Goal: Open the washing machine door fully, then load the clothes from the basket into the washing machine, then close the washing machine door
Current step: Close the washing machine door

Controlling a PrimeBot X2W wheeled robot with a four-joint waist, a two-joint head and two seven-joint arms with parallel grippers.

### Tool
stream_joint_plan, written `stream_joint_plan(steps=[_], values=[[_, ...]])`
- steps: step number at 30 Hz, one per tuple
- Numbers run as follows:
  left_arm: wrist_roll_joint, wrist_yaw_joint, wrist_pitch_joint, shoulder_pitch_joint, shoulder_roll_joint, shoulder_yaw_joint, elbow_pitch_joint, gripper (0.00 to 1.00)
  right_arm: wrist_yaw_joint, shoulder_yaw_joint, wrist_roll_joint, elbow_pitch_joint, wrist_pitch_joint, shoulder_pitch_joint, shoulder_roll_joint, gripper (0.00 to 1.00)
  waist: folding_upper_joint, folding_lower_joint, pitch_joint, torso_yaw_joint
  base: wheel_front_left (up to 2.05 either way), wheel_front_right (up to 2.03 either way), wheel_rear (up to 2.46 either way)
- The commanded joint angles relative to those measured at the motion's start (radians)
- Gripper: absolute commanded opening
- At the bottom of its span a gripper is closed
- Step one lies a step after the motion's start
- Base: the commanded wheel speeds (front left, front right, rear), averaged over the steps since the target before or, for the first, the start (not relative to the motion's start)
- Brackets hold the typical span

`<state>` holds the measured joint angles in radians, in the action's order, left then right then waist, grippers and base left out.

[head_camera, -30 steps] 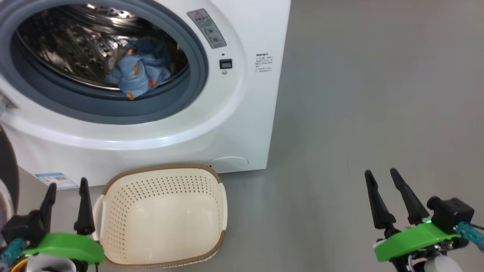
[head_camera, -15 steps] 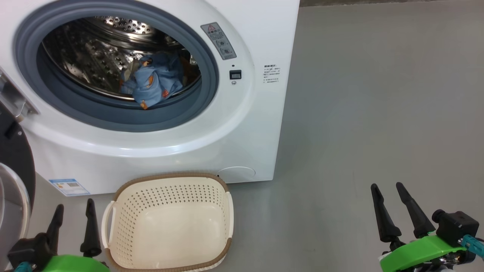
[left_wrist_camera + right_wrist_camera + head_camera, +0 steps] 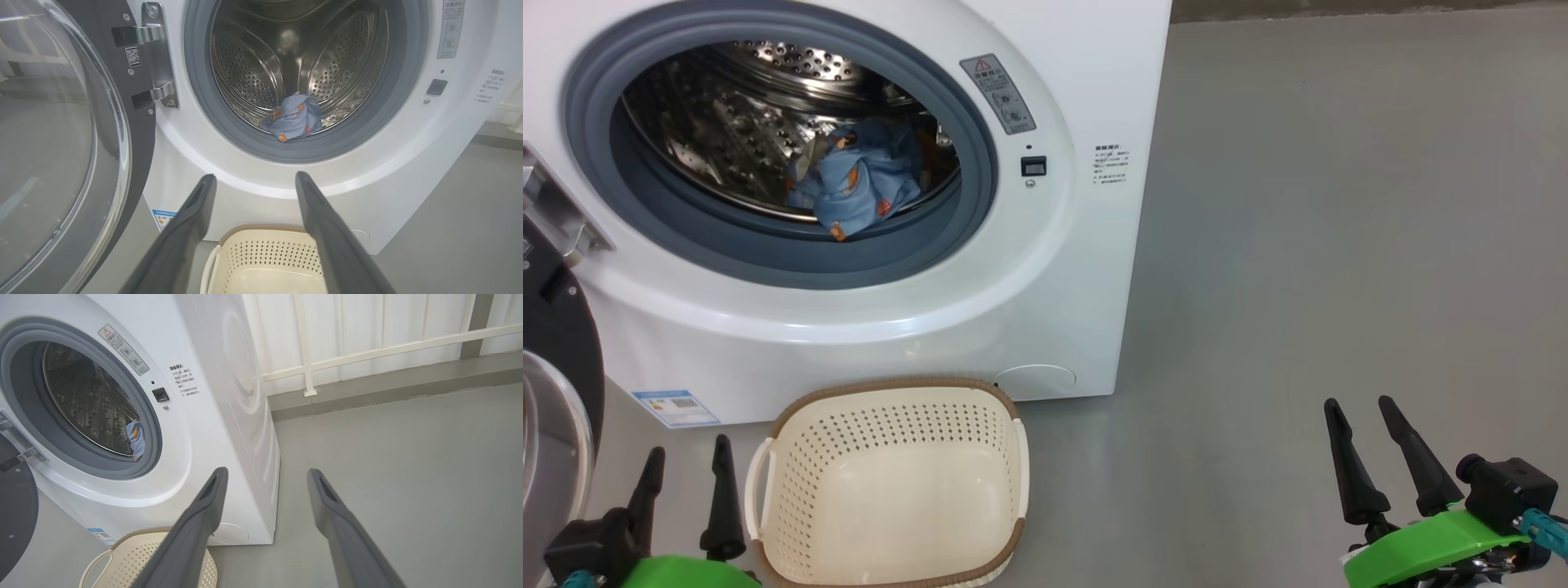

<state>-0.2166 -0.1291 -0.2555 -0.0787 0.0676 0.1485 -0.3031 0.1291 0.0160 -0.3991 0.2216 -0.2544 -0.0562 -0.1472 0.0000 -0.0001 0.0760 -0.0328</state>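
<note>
On the grey floor (image 3: 1339, 204) stands the washing machine (image 3: 1045, 269); the washing machine door (image 3: 137, 134) hangs wide open at its left. The basket (image 3: 890, 388) sits before it. The clothes (image 3: 858, 175) lie inside the drum (image 3: 727, 139). Left gripper (image 3: 689, 447) and right gripper (image 3: 1358, 403): fingers apart.

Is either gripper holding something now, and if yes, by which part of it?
Nothing is held. The left gripper and the right gripper are both open and empty; the clothes lie inside the washing machine.
</note>
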Motion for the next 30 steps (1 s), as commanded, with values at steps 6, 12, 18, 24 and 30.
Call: stream_joint_plan(steps=[6,12,18,24,30], values=[[0.001,-0.002,-0.006,0.001,0.016,0.025,0.030,1.00,0.002,0.019,-0.004,-0.027,-0.007,0.014,-0.008,1.00,0.0000,0.0001,-0.008,0.002,0.00,0.00,0.00],[0.002,-0.002,-0.006,0.007,0.016,0.019,0.026,1.00,0.002,0.020,-0.006,-0.026,-0.007,0.017,-0.009,1.00,0.0000,0.0001,-0.012,0.003,0.00,0.00,0.00],[0.001,-0.002,-0.006,0.009,0.018,0.011,0.014,1.00,0.002,0.020,-0.006,-0.026,-0.007,0.018,-0.008,1.00,0.0000,0.0001,-0.013,0.004,-0.04,0.04,0.00],[-0.002,-0.002,-0.006,0.004,0.019,0.005,0.014,1.00,0.002,0.019,-0.007,-0.026,-0.007,0.014,-0.008,1.00,0.0000,0.0001,-0.005,0.008,-0.56,0.56,0.00],[-0.008,-0.002,-0.006,0.001,0.020,0.002,0.019,1.00,0.002,0.015,-0.006,-0.025,-0.007,0.011,-0.007,1.00,0.0000,0.0001,0.002,0.012,-0.88,0.88,0.00]])
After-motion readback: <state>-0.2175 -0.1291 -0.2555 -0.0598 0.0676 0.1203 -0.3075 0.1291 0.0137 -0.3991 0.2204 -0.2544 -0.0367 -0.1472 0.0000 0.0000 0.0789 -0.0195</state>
